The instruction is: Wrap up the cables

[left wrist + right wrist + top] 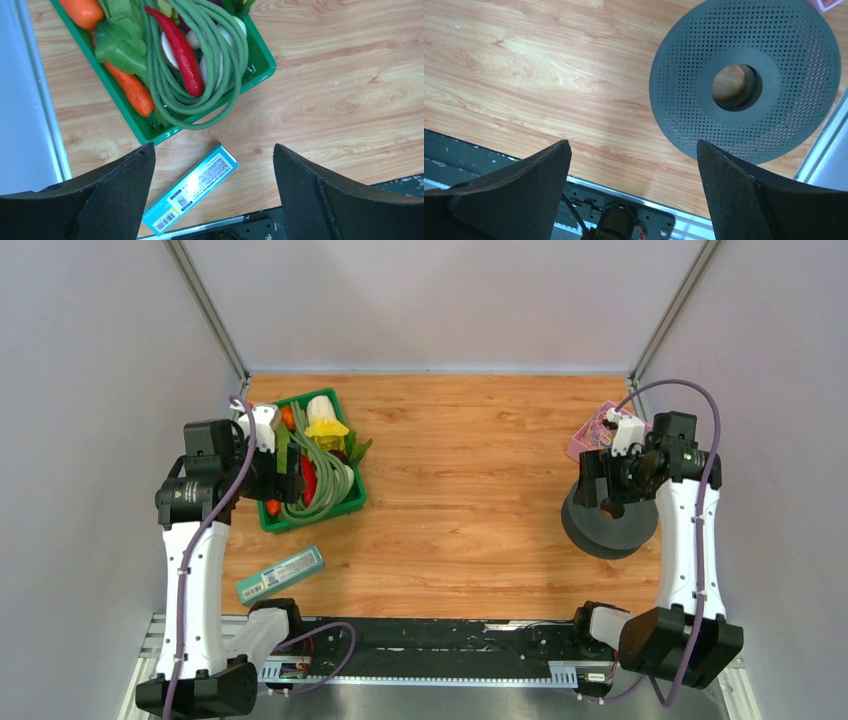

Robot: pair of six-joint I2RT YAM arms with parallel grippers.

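Both grippers stand with jaws spread wide and hold nothing. The left gripper [212, 150] hangs over the near corner of the green tray [265, 60], and the right gripper [634, 145] is well to the tray's right. Across the wooden table [470, 490], far right of the tray, lies a dark perforated reel [744, 85]. A teal box [192, 192] sits just nearside of the tray. Purple cables show along both arms. Wrapping looks unstarted; next comes finding a strand and pinching its end finely.

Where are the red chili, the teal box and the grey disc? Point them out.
red chili [179, 46], left wrist view, mid-body.
teal box [190, 189], left wrist view, top face.
grey disc [684, 95], right wrist view, perforated face.
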